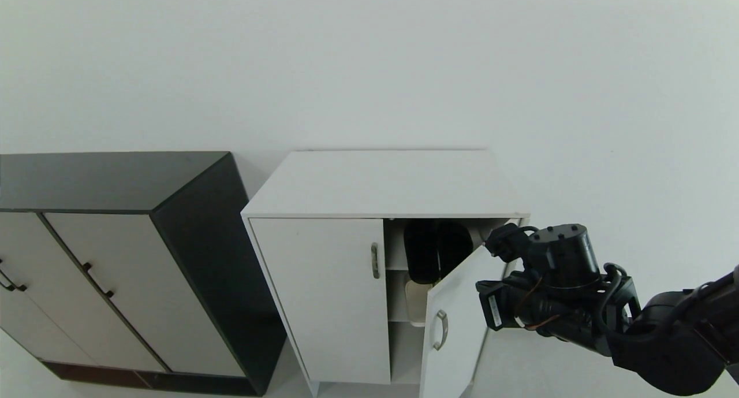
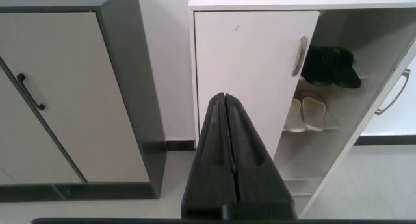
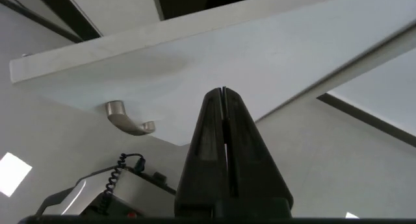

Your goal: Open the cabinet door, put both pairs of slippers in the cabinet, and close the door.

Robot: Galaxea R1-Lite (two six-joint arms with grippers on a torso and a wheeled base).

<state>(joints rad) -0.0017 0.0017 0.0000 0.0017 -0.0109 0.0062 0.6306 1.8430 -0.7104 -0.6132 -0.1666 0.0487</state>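
Note:
The white cabinet (image 1: pixel 381 184) has its left door (image 1: pixel 323 294) closed and its right door (image 1: pixel 456 317) partly open. Inside, a black pair of slippers (image 1: pixel 437 248) lies on the upper shelf and a pale pair (image 1: pixel 417 294) on the shelf below. The left wrist view shows the black pair (image 2: pixel 331 65) and the pale pair (image 2: pixel 305 113) too. My right gripper (image 1: pixel 495 243) is shut and empty, its tip at the outer face of the right door (image 3: pixel 273 62), above the handle (image 3: pixel 128 120). My left gripper (image 2: pixel 225 97) is shut and empty, some way in front of the closed left door (image 2: pixel 253 68).
A dark cabinet (image 1: pixel 190 253) with beige doors stands just left of the white one. A grey device with a coiled cable (image 3: pixel 110 185) shows at the lower left of the right wrist view. Pale floor lies in front of both cabinets.

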